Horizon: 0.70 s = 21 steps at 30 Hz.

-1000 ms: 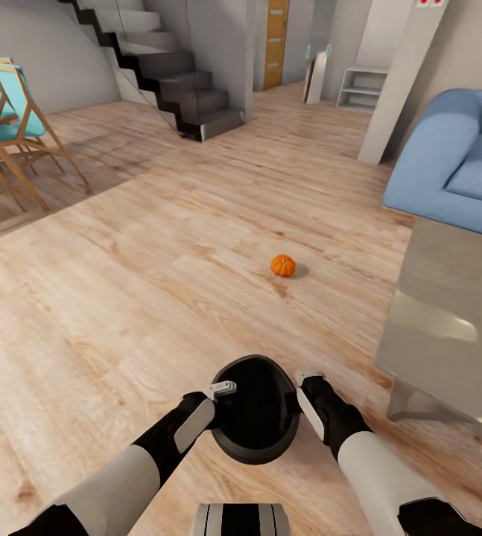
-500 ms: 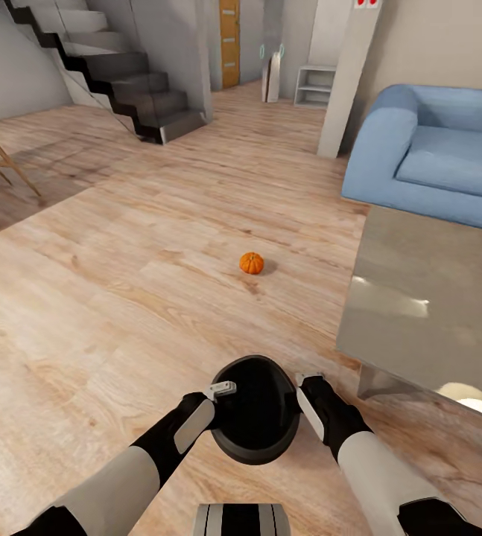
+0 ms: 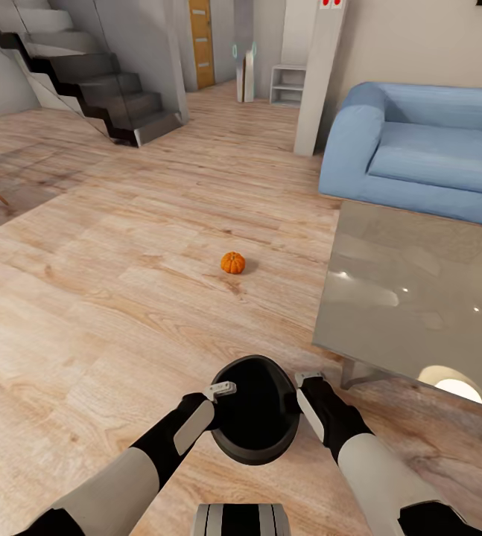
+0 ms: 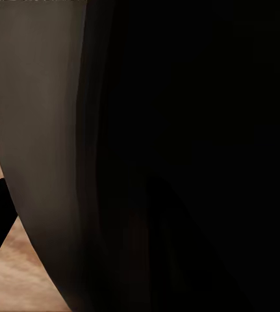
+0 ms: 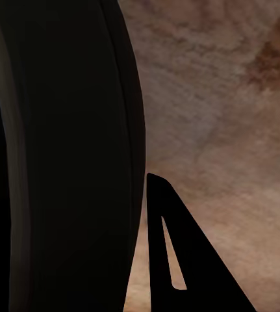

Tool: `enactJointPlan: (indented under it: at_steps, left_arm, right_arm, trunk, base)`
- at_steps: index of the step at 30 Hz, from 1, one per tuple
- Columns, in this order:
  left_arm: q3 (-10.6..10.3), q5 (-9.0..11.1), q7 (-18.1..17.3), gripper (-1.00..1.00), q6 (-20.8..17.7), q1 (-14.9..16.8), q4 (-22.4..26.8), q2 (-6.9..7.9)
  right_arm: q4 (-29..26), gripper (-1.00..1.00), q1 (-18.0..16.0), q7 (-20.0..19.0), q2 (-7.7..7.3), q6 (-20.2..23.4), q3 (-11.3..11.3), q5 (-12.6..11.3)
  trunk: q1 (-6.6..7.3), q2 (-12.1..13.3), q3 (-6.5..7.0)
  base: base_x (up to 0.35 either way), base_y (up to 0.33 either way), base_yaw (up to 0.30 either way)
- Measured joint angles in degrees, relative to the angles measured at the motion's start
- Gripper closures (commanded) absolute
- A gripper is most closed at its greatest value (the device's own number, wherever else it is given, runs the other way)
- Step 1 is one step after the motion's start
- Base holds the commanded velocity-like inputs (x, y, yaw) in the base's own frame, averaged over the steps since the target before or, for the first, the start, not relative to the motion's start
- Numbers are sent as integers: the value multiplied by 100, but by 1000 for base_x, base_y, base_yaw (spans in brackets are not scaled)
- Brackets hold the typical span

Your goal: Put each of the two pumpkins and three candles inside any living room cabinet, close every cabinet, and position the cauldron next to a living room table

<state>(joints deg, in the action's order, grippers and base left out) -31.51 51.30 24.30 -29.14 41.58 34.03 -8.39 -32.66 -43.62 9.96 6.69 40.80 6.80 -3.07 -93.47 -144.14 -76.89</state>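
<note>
I carry a black round cauldron [image 3: 256, 408] low in front of my trunk, above the wood floor. My left gripper [image 3: 222, 388] is shut on its left rim and my right gripper [image 3: 306, 380] on its right rim. The cauldron's dark wall [image 4: 178, 156] stands close in the left wrist view. In the right wrist view the cauldron's wall [image 5: 62, 162] has one black finger [image 5: 169, 260] just outside it. A small orange pumpkin [image 3: 232, 262] lies on the floor ahead, well beyond the cauldron. No candle or cabinet is in view.
A low glass-topped table [image 3: 419, 290] stands at the right, its near corner close to my right arm. Behind it is a blue sofa [image 3: 419, 149]. A dark staircase [image 3: 92, 82] rises at the far left; a pillar [image 3: 311, 74] stands ahead.
The whole picture has slid to the left, so the camera has turned right; the table and sofa show more. Both grippers and the cauldron keep their place before my trunk.
</note>
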Motion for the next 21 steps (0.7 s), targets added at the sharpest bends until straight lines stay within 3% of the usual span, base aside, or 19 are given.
enactJointPlan:
  at_steps: [1,2,3,4,21]
  left_arm:
    - [7,-5,-5,100,0,-3,3,2]
    - [9,-12,-8,-100,-2,-7,8,3]
    - [-31,107,-16,-100,23,-12,-76,7]
    - [-35,101,-14,-100,44,-26,-84,10]
    - [-25,117,-29,-100,178,-53,-20,40]
  right_arm:
    - [6,100,-5,0,3,1,0,7]
    - [-7,100,3,0,3,2,-2,11]
    - [76,-100,-50,-7,-29,-7,2,-70]
    - [-120,-100,-57,1,-34,6,-16,52]
    - [-214,-100,-41,-5,-28,15,-16,61]
  trunk:
    - [0,0,0]
    - [0,0,0]
    - [0,0,-1]
    - [1,0,0]
    - [0,0,0]
  base:
    - [0,0,-8]
    - [0,0,-7]
    - [0,0,-3]
    - [0,0,-2]
    - [0,0,0]
